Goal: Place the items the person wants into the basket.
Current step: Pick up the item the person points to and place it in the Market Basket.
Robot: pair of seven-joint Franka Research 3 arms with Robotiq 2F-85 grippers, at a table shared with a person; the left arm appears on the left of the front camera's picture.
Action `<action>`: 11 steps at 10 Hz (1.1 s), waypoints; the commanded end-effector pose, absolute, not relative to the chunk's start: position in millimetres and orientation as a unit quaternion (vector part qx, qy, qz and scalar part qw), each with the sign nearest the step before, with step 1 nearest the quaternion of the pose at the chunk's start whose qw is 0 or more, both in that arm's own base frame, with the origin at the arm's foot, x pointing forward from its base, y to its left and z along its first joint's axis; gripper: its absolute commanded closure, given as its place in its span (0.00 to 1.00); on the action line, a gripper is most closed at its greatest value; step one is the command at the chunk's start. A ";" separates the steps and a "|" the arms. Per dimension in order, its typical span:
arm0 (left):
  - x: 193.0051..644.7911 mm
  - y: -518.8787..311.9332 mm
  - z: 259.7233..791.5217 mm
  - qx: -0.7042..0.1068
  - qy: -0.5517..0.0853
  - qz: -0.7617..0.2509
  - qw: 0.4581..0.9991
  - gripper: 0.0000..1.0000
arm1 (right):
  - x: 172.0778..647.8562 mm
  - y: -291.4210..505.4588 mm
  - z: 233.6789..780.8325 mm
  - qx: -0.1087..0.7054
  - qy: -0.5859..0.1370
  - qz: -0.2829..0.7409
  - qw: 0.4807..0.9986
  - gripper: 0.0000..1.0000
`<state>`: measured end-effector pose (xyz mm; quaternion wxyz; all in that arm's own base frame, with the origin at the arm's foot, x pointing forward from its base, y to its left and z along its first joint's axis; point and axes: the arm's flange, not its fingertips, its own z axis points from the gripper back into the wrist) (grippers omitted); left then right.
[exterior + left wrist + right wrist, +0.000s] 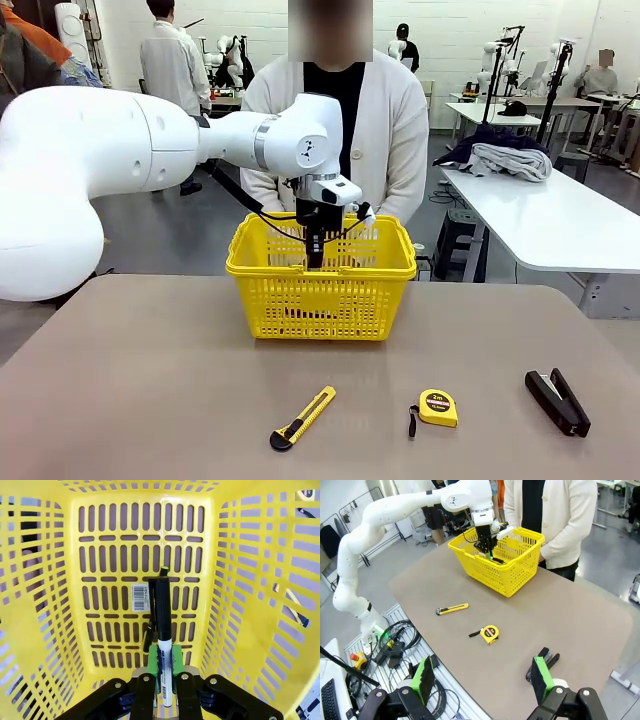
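Brown bench [150, 380] first, with the yellow basket [330, 300] at its 12 o'clock edge, right in front of the person [400, 130].

The left tool [316, 250] reaches down inside the basket from above. Its green pads are clamped on the white marker [162, 640], whose black cap points sideways. So the step in hand is the drop: the marker is over the basket's middle, low enough to let go. The next move only calls for the jaws to part and the arm to lift straight up, clear of the rim and the folded handles.

The right tool [482, 667] hangs wide open and empty, high above the bench's near side.

Out on the bench lie the black stapler [557, 401] at 4 o'clock from the basket and the utility knife [303, 417] at 6 o'clock — neither is wanted. The tape measure [437, 407] at 5 o'clock is wanted and remains to be fetched; it lies flat with its strap toward the knife, so a top-down pinch across its round body looks the likely grip.

A slim dark shape [146, 637] just beside the marker may be the pen lying on the basket floor — the lattice makes it hard to be sure.
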<state>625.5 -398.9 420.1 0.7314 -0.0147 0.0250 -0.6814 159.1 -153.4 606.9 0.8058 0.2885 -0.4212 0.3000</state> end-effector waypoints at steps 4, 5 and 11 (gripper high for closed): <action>644.1 -410.2 420.1 -0.005 0.034 -0.696 0.717 0.62 | 160.1 -152.4 606.4 0.293 -0.423 0.307 0.801 0.00; 643.1 -409.9 421.2 -0.005 0.032 -0.699 0.715 0.30 | 160.1 -152.4 606.4 0.293 -0.423 0.307 0.801 0.00; 642.6 -411.6 423.8 -0.005 0.035 -0.698 0.715 0.00 | 160.1 -152.4 606.4 0.293 -0.423 0.307 0.801 0.00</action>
